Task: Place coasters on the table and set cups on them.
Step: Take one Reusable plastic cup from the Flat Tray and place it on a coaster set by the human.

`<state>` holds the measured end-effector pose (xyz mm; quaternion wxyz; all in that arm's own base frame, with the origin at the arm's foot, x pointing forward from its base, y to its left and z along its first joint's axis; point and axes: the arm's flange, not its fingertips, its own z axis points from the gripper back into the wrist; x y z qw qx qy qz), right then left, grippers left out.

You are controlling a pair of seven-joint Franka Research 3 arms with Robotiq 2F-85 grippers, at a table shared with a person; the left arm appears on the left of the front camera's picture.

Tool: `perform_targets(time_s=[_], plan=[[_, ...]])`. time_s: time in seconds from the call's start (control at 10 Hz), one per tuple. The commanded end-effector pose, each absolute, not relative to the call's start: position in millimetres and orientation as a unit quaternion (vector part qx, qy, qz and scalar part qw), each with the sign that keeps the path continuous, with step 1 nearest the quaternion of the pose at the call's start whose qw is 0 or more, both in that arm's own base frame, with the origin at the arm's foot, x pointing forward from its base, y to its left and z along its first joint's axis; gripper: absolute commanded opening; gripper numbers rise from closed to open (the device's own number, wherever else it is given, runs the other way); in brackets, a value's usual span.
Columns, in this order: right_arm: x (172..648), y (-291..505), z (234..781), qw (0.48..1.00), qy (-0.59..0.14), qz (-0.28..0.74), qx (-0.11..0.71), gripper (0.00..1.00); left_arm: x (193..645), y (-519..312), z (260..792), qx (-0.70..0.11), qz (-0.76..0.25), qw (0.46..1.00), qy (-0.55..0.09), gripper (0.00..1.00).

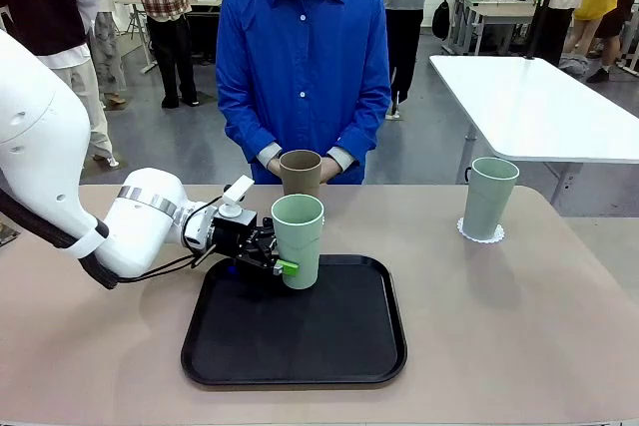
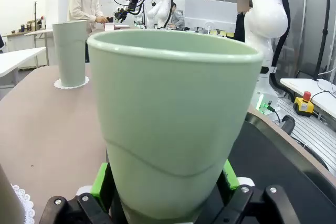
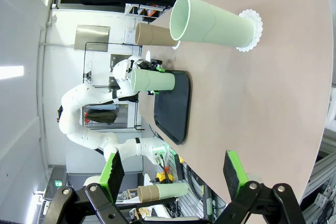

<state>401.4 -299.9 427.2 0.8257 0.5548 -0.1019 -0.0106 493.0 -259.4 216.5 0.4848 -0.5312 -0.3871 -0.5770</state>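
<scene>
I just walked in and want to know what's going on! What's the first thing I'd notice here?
The left gripper squeezing a mint green cup over the black tray in the middle of the table. Behind it stands a tan-brown cup, right in front of the person in blue. Far right, another green cup already sits on a lacy white coaster.

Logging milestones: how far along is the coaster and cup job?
Done: one mint green cup stands on a coaster at the table's right side. In hand: the left pincer grips the second mint cup over the black tray. Left: that cup needs placing; the tan-brown cup stands at the far edge, with a doily edge visible beside it in the left wrist view.
</scene>
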Motion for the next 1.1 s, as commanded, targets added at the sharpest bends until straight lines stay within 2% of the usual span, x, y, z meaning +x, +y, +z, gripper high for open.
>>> perform_targets(time_s=[0.0, 0.1, 0.2, 0.3, 0.4, 0.5, 0.6, 0.8, 1.0], plan=[[402.0, -298.9, 428.2, 0.828, -0.100, -0.015, 0.552, 1.00, 496.6, -268.7, 213.8, -0.528, -0.571, 0.481, -0.404, 1.00], [402.0, -298.9, 428.2, 0.828, -0.100, -0.015, 0.552, 1.00, 496.4, -267.6, 214.3, -0.527, -0.569, 0.479, -0.412, 1.00], [402.0, -298.9, 428.2, 0.828, -0.100, -0.015, 0.552, 1.00, 495.9, -265.2, 215.4, -0.532, -0.570, 0.470, -0.415, 0.40], [402.0, -298.9, 428.2, 0.828, -0.100, -0.015, 0.552, 1.00, 495.2, -264.3, 216.8, -0.531, -0.568, 0.470, -0.417, 0.40], [402.0, -298.9, 428.2, 0.828, -0.100, -0.015, 0.552, 1.00, 494.0, -263.6, 217.6, -0.531, -0.568, 0.472, -0.416, 0.00], [402.0, -298.9, 428.2, 0.828, -0.100, -0.015, 0.552, 1.00, 490.8, -262.1, 219.0, -0.532, -0.566, 0.479, -0.409, 0.35], [402.0, -298.9, 428.2, 0.828, -0.100, -0.015, 0.552, 1.00, 483.0, -261.4, 229.7, -0.531, -0.568, 0.483, -0.403, 0.00], [402.0, -298.9, 428.2, 0.828, -0.100, -0.015, 0.552, 1.00, 445.6, -269.4, 311.5, -0.549, -0.558, 0.457, -0.423, 0.00], [402.0, -298.9, 428.2, 0.828, -0.100, -0.015, 0.552, 1.00, 417.9, -278.4, 391.3, -0.527, -0.577, 0.444, -0.439, 0.00]])
